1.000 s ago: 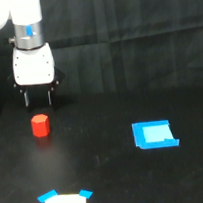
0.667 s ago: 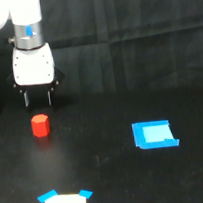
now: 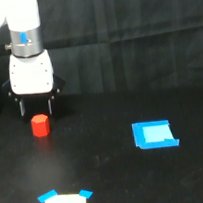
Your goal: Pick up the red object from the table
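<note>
The red object (image 3: 40, 125), a small red-orange hexagonal block, stands on the black table (image 3: 107, 179) at the exterior view's left. My gripper (image 3: 36, 109) hangs from the white arm directly above and just behind it. The two dark fingers (image 3: 22, 108) are spread wider than the block, so the gripper is open and empty. The fingertips sit about level with the block's top edge; I cannot tell if they touch it.
A flat blue square piece (image 3: 154, 134) lies on the table at the exterior view's right. A white patch with blue tape corners (image 3: 64, 202) sits at the front edge, below the block. A dark curtain backs the scene.
The gripper has come lower toward the red object. The block has not moved.
</note>
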{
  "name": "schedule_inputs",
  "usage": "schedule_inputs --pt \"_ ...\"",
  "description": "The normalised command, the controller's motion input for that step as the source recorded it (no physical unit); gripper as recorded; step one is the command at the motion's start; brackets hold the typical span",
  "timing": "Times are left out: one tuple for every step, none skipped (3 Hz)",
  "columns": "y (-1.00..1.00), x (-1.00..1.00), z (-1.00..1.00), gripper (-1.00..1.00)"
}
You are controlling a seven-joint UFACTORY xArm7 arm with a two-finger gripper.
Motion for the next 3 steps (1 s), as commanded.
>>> schedule_inputs --pt "-0.58 0.16 -0.4 -1.0" --pt "-0.19 0.16 -0.11 -1.0" --pt "-0.16 0.12 0.44 -1.0"
